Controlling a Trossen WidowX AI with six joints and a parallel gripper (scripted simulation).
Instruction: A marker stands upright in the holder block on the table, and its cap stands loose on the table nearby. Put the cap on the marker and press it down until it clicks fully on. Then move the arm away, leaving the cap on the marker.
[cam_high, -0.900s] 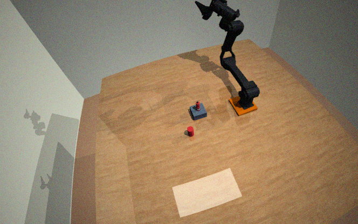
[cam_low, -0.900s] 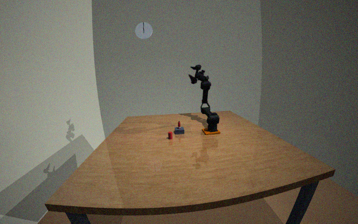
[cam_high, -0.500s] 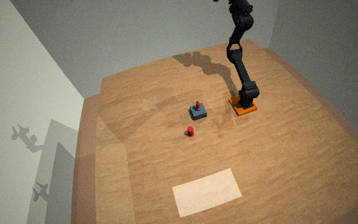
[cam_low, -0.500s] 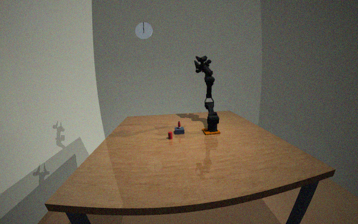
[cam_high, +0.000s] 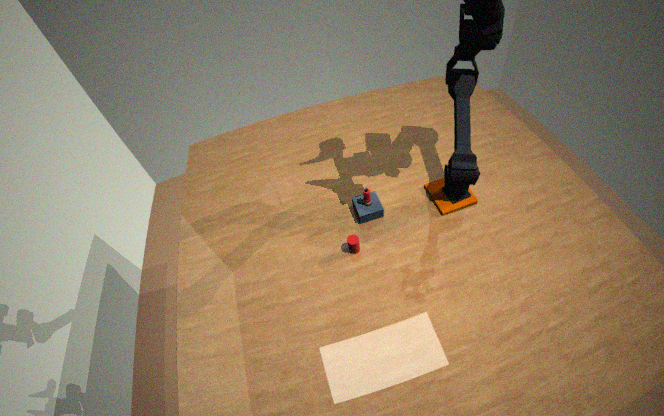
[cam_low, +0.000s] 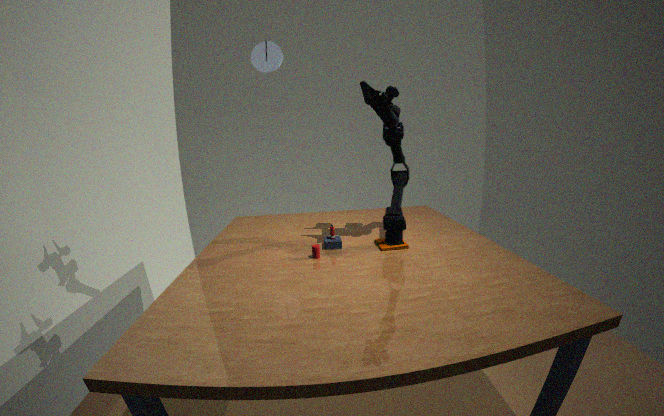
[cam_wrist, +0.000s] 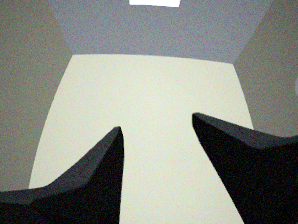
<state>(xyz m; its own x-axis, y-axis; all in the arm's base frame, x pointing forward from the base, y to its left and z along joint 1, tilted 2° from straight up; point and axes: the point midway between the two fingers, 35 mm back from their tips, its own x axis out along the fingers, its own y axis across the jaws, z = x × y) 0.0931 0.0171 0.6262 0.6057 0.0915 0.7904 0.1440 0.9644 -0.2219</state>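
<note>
Dark arm (cam_low: 395, 165) stretched upward, end effector (cam_low: 367, 91) half open, empty, high above table (cam_low: 450, 300).

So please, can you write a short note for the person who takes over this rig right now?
Hand: open, holds nothing, raised high above the base, pointing up toward the wall.
Marker: upright in the block, uncapped.
Cap: stands loose on the table, in front of the block, apart from it.
Done: nothing yet.
Left: grasp the cap, press it onto the marker, move the arm away.

One red marker (cam_high: 367, 196), one red cap (cam_high: 353, 243), one blue holder block (cam_high: 368, 208), one wall clock (cam_low: 266, 56), one pale rectangular reflection (cam_high: 383, 357).
</note>
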